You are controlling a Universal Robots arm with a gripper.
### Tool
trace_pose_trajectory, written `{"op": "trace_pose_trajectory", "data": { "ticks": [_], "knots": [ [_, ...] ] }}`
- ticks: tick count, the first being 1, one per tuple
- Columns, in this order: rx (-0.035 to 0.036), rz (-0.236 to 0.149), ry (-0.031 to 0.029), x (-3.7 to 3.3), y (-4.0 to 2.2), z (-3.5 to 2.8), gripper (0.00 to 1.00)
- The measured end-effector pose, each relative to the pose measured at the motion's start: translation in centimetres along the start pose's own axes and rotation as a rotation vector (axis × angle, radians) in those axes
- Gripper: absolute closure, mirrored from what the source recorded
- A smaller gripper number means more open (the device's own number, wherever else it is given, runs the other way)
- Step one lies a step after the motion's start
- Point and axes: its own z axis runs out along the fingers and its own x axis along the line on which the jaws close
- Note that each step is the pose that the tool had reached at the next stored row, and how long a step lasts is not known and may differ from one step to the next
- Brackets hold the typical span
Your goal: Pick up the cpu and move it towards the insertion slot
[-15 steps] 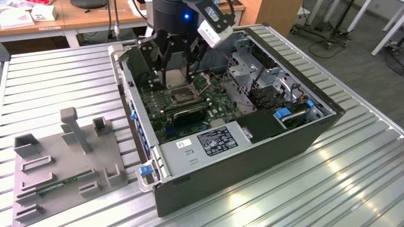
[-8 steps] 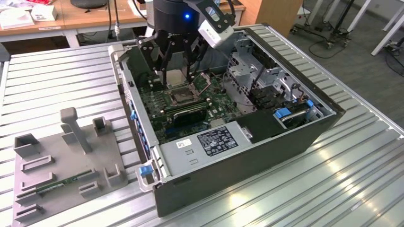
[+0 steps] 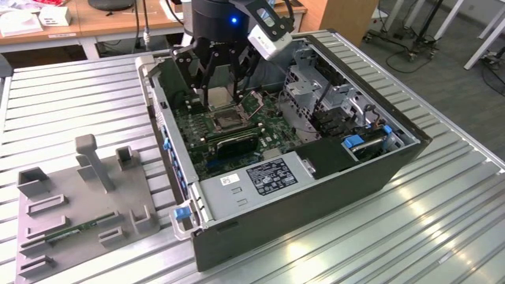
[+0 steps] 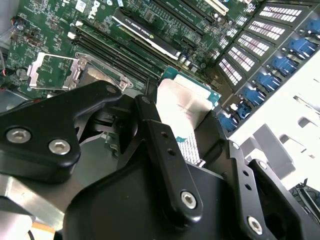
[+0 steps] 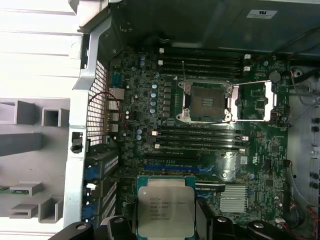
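Observation:
In the first wrist view the cpu (image 5: 165, 207), a silvery square chip with a thin rim, sits between the two black fingers of my gripper (image 5: 165, 226), which is shut on it. The second wrist view shows the cpu (image 4: 184, 106) edge-on between the fingers (image 4: 150, 125). The insertion slot (image 5: 206, 101) lies on the green board with its metal frame swung open, apart from the chip. In the exterior view my gripper (image 3: 219, 97) hangs inside the open computer case, just above the insertion slot (image 3: 224, 120).
Case walls (image 3: 162, 112) close in the board on all sides. Long black memory slots (image 5: 200, 137) flank the socket. A power supply (image 3: 264, 174) and drive cage (image 3: 332, 100) fill the case's other parts. A grey fixture (image 3: 87, 201) with a green memory stick (image 3: 79, 228) lies at the exterior view's left.

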Motion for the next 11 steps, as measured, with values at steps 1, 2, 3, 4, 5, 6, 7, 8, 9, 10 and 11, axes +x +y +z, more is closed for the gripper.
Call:
{"op": "trace_pose_trajectory", "data": {
  "ticks": [1, 2, 3, 4, 5, 6, 7, 8, 9, 10, 11],
  "knots": [
    [0.0, 0.0, 0.0, -0.1, 0.0, 0.0, 0.45],
    [0.0001, 0.0, 0.0, -0.23, 0.0, 0.0, 0.45],
    [0.0, 0.0, 0.0, -0.41, -0.01, 0.0, 0.45],
    [0.0, 0.0, 0.0, -0.65, -0.02, 0.0, 0.45],
    [0.0, 0.0, 0.0, -0.88, -0.03, 0.0, 0.45],
    [0.0, 0.0, 0.0, -1.12, -0.04, 0.0, 0.45],
    [0.0, 0.0, 0.0, -1.38, -0.05, 0.0, 0.45],
    [0.0, 0.0, 0.0, -1.65, -0.06, 0.0, 0.45],
    [0.0, 0.0, 0.0, -1.91, -0.07, 0.0, 0.45],
    [0.0, 0.0, -0.0001, -2.18, -0.08, 0.01, 0.45],
    [0.0, 0.0, 0.0, -2.45, -0.09, 0.01, 0.45]
  ]
}}
